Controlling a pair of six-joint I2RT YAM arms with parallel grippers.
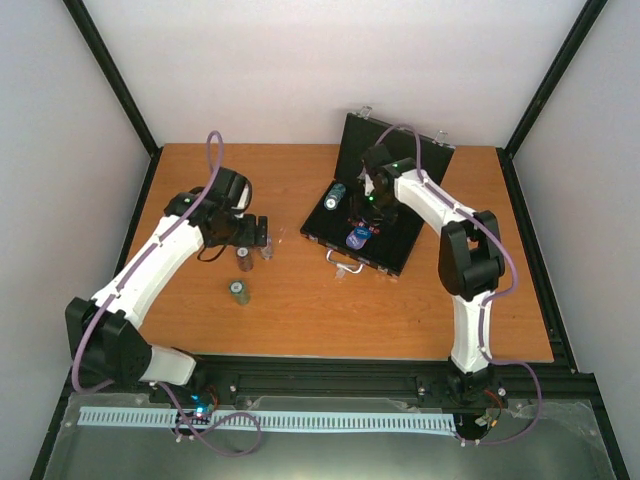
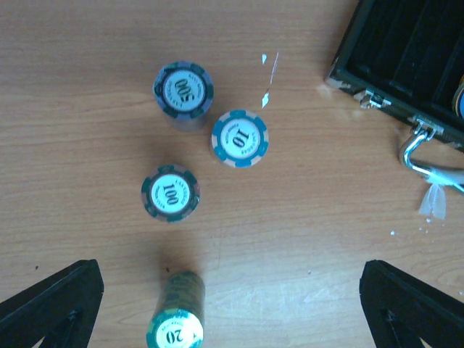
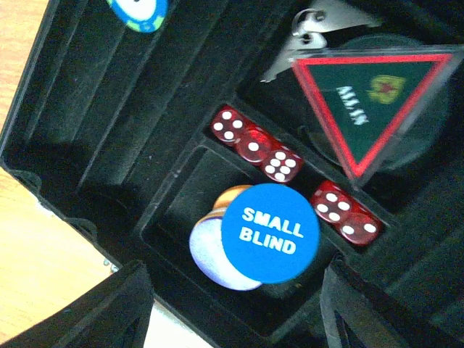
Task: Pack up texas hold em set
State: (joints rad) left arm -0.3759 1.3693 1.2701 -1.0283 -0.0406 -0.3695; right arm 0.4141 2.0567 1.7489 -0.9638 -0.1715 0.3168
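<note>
My top camera looks down from above and behind on the whole table [image 1: 330, 315], with the case [image 1: 362, 132] upper right of centre. My left wrist view hangs close over the chip stacks [image 2: 240, 138], clipping that case's corner at upper right; my right wrist view stares nearer still into its compartments

The black case [image 1: 395, 255] lies open, its lid raised at the back. In its tray a blue "SMALL BLIND" disc [image 3: 270, 233] overlaps a white disc [image 3: 206, 254] and an orange disc [image 3: 228, 194]. Red dice [image 3: 257, 145] and a red-edged green triangle [image 3: 370, 101] lie beside them. Four chip stacks [image 2: 183, 90] sit left of the case, well apart from it.
</note>
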